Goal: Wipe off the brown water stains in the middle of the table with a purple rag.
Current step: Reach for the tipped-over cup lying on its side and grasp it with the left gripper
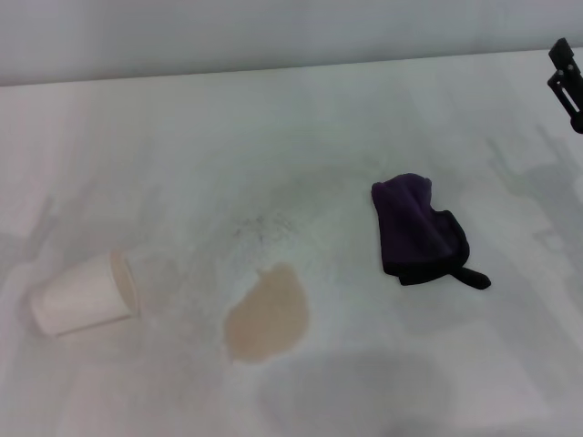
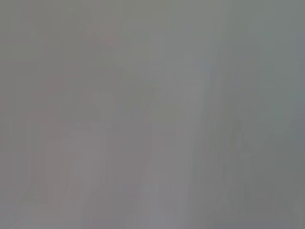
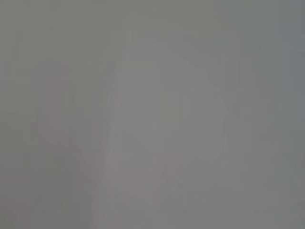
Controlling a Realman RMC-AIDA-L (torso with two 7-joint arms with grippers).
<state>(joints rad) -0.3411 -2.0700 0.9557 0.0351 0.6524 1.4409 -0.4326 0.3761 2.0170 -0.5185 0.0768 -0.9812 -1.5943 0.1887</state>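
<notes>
Centrally, toward the tabletop's near edge, the brown water stains form one tan oval; the purple rag lies crumpled well apart. Right tool at far right edge, opening unreadable. Both wrist views show nothing distinguishable.

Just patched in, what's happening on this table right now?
Nothing is being handled yet. The purple rag lies bunched on the table, apart from the brown water stains, which are unwiped. A white paper cup lies tipped on its side on the robot's left. Only the right pincer shows, at the far right edge, well clear of the rag. The left arm is out of view.
</notes>
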